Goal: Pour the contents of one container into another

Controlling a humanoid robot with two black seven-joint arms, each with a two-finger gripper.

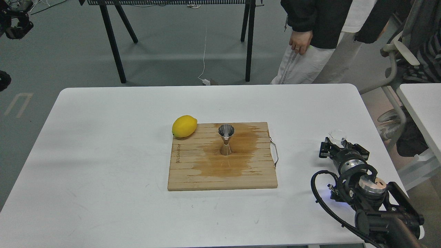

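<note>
The shiny hourglass-shaped jigger (226, 140) stands upright in the middle of the wooden board (193, 175), on a wet brown stain. The small clear glass cup (336, 134) is far to its right, low over the white table, and looks upright. My right gripper (339, 144) is shut on it from the near side. My left gripper (15, 27) hangs high at the top left corner, away from the table. It is dark and small, so its fingers cannot be told apart.
A yellow lemon (184, 126) rests at the board's back left corner. A metal handle (275, 151) sticks out of the board's right edge. A person (317, 38) stands behind the table's far right; a chair (403, 62) and a second table (422, 110) stand at right.
</note>
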